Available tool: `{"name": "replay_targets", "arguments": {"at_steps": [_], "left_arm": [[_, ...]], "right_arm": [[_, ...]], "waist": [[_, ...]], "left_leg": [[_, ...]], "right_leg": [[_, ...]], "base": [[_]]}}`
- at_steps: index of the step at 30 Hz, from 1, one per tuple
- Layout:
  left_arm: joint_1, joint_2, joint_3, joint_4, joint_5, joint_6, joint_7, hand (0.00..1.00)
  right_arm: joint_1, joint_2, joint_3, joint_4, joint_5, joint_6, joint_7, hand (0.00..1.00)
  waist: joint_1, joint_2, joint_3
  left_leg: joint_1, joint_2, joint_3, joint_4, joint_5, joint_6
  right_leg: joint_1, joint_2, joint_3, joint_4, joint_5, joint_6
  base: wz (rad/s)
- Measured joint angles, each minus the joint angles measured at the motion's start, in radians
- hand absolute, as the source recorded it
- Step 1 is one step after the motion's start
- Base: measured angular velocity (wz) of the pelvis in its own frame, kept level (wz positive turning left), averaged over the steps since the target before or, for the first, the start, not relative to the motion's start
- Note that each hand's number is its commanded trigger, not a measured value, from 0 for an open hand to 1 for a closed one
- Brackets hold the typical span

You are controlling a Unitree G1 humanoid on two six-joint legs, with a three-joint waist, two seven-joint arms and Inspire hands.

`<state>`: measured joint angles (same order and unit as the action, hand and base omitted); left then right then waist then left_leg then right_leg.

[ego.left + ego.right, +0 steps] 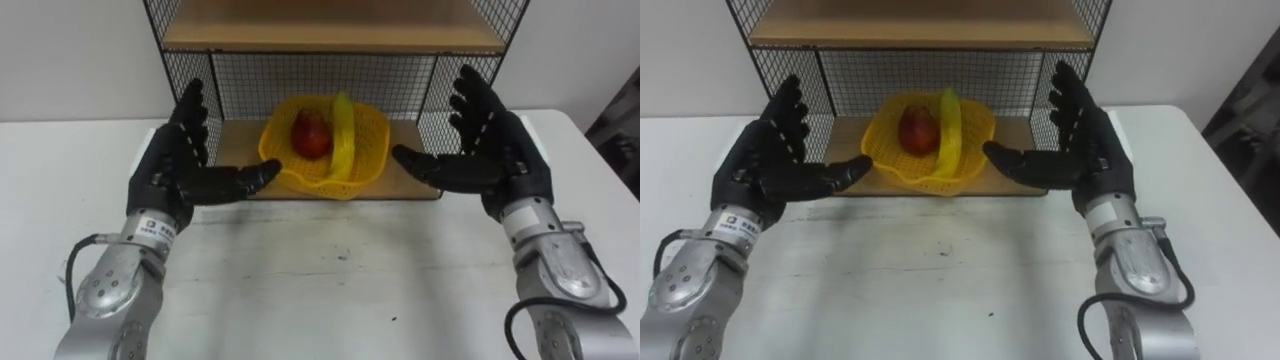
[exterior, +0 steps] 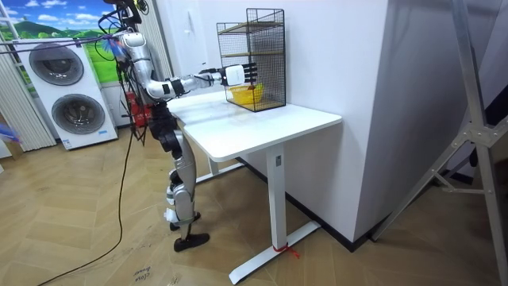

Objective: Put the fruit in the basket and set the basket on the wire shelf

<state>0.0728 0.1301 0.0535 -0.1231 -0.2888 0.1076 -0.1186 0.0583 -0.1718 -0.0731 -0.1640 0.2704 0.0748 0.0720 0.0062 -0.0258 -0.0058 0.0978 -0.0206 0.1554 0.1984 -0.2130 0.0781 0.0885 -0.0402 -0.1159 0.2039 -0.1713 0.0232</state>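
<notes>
A yellow mesh basket (image 1: 328,147) with a banana in it stands on the bottom board of the black wire shelf (image 1: 330,72), at its front edge. A red fruit (image 1: 311,135) lies inside it. My left hand (image 1: 183,165) is open to the left of the basket, palm inward, thumb tip close to the rim. My right hand (image 1: 484,152) is open on the basket's right, thumb pointing at it, a small gap between. Neither hand holds anything. In the room view the basket (image 2: 247,95) sits in the shelf (image 2: 254,56), hands (image 2: 236,75) raised before it.
The wire shelf has a wooden upper board (image 1: 330,35) and stands at the back of a white table (image 1: 330,285) against a white wall. In the room view I stand at the table's end; washing machines (image 2: 67,95) are behind me.
</notes>
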Motion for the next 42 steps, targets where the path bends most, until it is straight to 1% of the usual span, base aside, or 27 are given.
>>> {"name": "replay_targets", "arguments": {"at_steps": [3,4,5,9,12,14,15,18,20,22,24,26,28,30,31,32,33,35,36,37,38,39,40,41,42], "left_arm": [[0.035,-0.001,0.018,-0.029,0.0,0.0,-0.03,0.0],[0.058,-0.001,0.025,-0.056,0.0,0.0,-0.038,0.0],[0.077,-0.001,0.03,-0.077,0.0,-0.003,-0.045,0.0],[0.116,-0.001,0.033,-0.094,0.0,-0.005,-0.051,0.0],[0.14,-0.001,0.039,-0.095,-0.001,-0.005,-0.061,0.0],[0.172,-0.001,0.051,-0.113,-0.001,-0.005,-0.071,0.0],[0.177,-0.001,0.052,-0.116,-0.001,-0.005,-0.073,0.0],[0.202,0.001,0.063,-0.134,-0.009,-0.005,-0.089,0.0],[0.234,0.002,0.063,-0.154,-0.013,-0.015,-0.11,0.0],[0.244,0.001,0.063,-0.154,-0.013,-0.028,-0.12,0.0],[0.248,0.001,0.065,-0.155,-0.014,-0.035,-0.131,0.0],[0.25,0.001,0.067,-0.162,-0.015,-0.049,-0.131,0.0],[0.25,0.001,0.073,-0.163,-0.016,-0.066,-0.131,0.0],[0.25,0.001,0.091,-0.183,-0.017,-0.07,-0.131,0.0],[0.251,0.001,0.111,-0.208,-0.018,-0.075,-0.128,0.0],[0.251,0.001,0.135,-0.232,-0.017,-0.09,-0.127,0.0],[0.25,0.001,0.15,-0.243,-0.018,-0.099,-0.127,0.0],[0.251,0.005,0.234,-0.301,-0.042,-0.134,-0.113,0.0],[0.251,0.007,0.255,-0.316,-0.055,-0.145,-0.1,0.0],[0.249,0.011,0.297,-0.34,-0.057,-0.175,-0.072,0.0],[0.247,0.025,0.336,-0.358,-0.052,-0.198,-0.047,0.0],[0.246,0.031,0.358,-0.371,-0.052,-0.202,-0.036,0.0],[0.246,0.043,0.401,-0.396,-0.052,-0.212,-0.008,0.0],[0.245,0.054,0.444,-0.411,-0.051,-0.235,0.017,0.0],[0.244,0.061,0.468,-0.416,-0.052,-0.244,0.029,0.0]], "right_arm": [[0.036,0.002,-0.02,-0.009,0.002,-0.016,0.028,0.0],[0.056,0.002,-0.034,-0.01,0.004,-0.02,0.045,0.0],[0.071,0.002,-0.042,-0.011,0.004,-0.02,0.055,0.0],[0.1,0.003,-0.055,-0.013,0.008,-0.02,0.081,0.0],[0.116,0.003,-0.072,-0.018,0.008,-0.02,0.086,0.0],[0.143,0.004,-0.071,-0.055,0.007,-0.02,0.092,0.0],[0.153,0.003,-0.072,-0.068,0.007,-0.02,0.093,0.0],[0.181,0.004,-0.072,-0.107,0.01,-0.02,0.095,0.0],[0.216,0.004,-0.072,-0.137,0.019,-0.022,0.093,0.0],[0.231,0.007,-0.077,-0.14,0.019,-0.033,0.092,0.0],[0.252,0.008,-0.091,-0.145,0.042,-0.037,0.089,0.0],[0.277,0.012,-0.11,-0.145,0.048,-0.056,0.072,0.0],[0.279,0.012,-0.115,-0.146,0.047,-0.068,0.046,0.0],[0.28,0.012,-0.121,-0.17,0.041,-0.074,0.017,0.0],[0.28,0.011,-0.129,-0.185,0.034,-0.091,0.0,0.0],[0.28,0.011,-0.146,-0.195,0.022,-0.111,-0.013,0.0],[0.28,0.011,-0.157,-0.202,0.011,-0.118,-0.024,0.0],[0.28,0.011,-0.223,-0.246,0.005,-0.145,-0.075,0.0],[0.279,0.009,-0.24,-0.258,0.006,-0.156,-0.095,0.0],[0.277,0.002,-0.278,-0.282,0.003,-0.176,-0.139,0.0],[0.271,-0.008,-0.311,-0.306,-0.006,-0.192,-0.186,0.0],[0.267,-0.011,-0.328,-0.319,-0.018,-0.195,-0.208,0.0],[0.255,-0.019,-0.362,-0.333,-0.044,-0.208,-0.252,0.0],[0.233,-0.029,-0.399,-0.341,-0.062,-0.215,-0.296,0.0],[0.222,-0.037,-0.423,-0.343,-0.073,-0.22,-0.318,0.0]], "waist": [[-0.004,-0.007,-0.0045],[-0.004,-0.009,-0.0059],[-0.003,-0.01,-0.0062],[-0.003,-0.008,-0.0061],[-0.002,-0.004,-0.0059],[-0.002,0.003,-0.0051],[-0.003,0.005,-0.0047],[-0.002,0.012,-0.0077],[-0.002,0.018,-0.0074],[-0.004,0.021,-0.0052],[-0.004,0.023,-0.0039],[-0.005,0.022,-0.0029],[-0.01,0.021,-0.0014],[-0.014,0.022,0.0],[-0.022,0.02,0.0015],[-0.024,0.019,0.0018],[-0.024,0.019,0.0017],[-0.021,0.025,0.0017],[-0.02,0.027,0.0002],[-0.02,0.033,-0.005],[-0.016,0.039,-0.0059],[-0.015,0.041,-0.0072],[-0.015,0.044,-0.0081],[-0.015,0.046,-0.0085],[-0.014,0.046,-0.0086]], "left_leg": [[-0.001,0.0,-0.001,-0.002,0.0,0.0],[-0.001,0.0,-0.001,-0.003,0.0,0.0],[-0.001,0.0,-0.001,-0.004,0.0,0.0],[-0.007,0.0,-0.001,-0.004,0.0,0.0],[-0.017,0.0,-0.001,-0.003,0.0,0.0],[-0.022,0.0,-0.001,-0.004,0.0,0.0],[-0.022,0.0,-0.001,-0.006,0.0,0.0],[-0.027,0.0,-0.001,-0.01,0.0,-0.001],[-0.023,0.0,-0.001,-0.012,0.001,-0.002],[-0.025,0.0,-0.001,-0.012,0.001,-0.002],[-0.026,0.0,-0.003,-0.012,0.001,-0.002],[-0.03,0.0,-0.006,-0.011,0.001,-0.002],[-0.034,0.0,-0.007,-0.01,0.001,-0.002],[-0.042,-0.001,-0.018,-0.009,0.001,-0.002],[-0.046,-0.001,-0.022,-0.009,0.0,-0.003],[-0.047,-0.001,-0.024,-0.009,0.001,-0.003],[-0.046,-0.001,-0.024,-0.01,0.001,-0.003],[-0.048,-0.002,-0.024,-0.008,0.002,-0.004],[-0.051,-0.002,-0.024,-0.006,0.002,-0.004],[-0.054,-0.003,-0.024,-0.005,0.002,-0.004],[-0.059,-0.003,-0.024,-0.004,0.002,-0.004],[-0.061,-0.003,-0.025,-0.004,0.002,-0.004],[-0.061,-0.003,-0.028,-0.004,0.002,-0.004],[-0.062,-0.003,-0.029,-0.005,0.002,-0.004],[-0.062,-0.003,-0.029,-0.005,0.002,-0.004]], "right_leg": [[0.001,0.0,-0.001,-0.002,0.0,0.0],[0.001,0.0,0.0,-0.002,0.0,0.0],[0.002,0.0,0.0,-0.002,0.0,0.0],[-0.001,0.0,0.0,-0.002,0.0,0.0],[-0.007,0.0,0.0,-0.002,0.0,0.0],[-0.009,0.002,0.003,-0.001,0.0,0.0],[-0.011,0.002,0.003,-0.001,0.0,0.0],[-0.021,0.002,0.004,-0.001,0.0,0.0],[-0.02,0.003,0.004,-0.001,0.0,0.0],[-0.021,0.003,0.003,-0.002,0.0,0.0],[-0.021,0.003,0.002,-0.002,0.0,0.0],[-0.02,0.004,0.001,-0.003,0.0,0.0],[-0.022,0.004,0.001,-0.003,0.0,0.0],[-0.023,0.004,-0.002,-0.003,0.0,0.0],[-0.024,0.004,-0.001,-0.004,0.0,0.0],[-0.023,0.004,-0.002,-0.004,0.0,0.0],[-0.024,0.005,-0.002,-0.004,0.0,0.0],[-0.025,0.005,0.0,-0.008,0.0,0.0],[-0.027,0.005,-0.001,-0.01,0.0,0.0],[-0.035,0.005,-0.001,-0.01,0.0,0.0],[-0.037,0.005,-0.002,-0.009,0.0,0.0],[-0.038,0.004,-0.004,-0.009,0.0,0.0],[-0.037,0.004,-0.011,-0.009,0.0,0.0],[-0.037,0.004,-0.013,-0.01,0.0,0.0],[-0.037,0.004,-0.012,-0.01,0.0,0.0]], "base": [[0.0],[0.0],[0.0],[0.0],[0.0],[0.0],[0.0],[0.0],[0.0],[0.0],[0.02],[0.04],[0.02],[0.11],[0.11],[0.08],[0.0],[0.0],[0.0],[0.0],[0.0],[0.04],[0.05],[0.05],[0.0]]}}
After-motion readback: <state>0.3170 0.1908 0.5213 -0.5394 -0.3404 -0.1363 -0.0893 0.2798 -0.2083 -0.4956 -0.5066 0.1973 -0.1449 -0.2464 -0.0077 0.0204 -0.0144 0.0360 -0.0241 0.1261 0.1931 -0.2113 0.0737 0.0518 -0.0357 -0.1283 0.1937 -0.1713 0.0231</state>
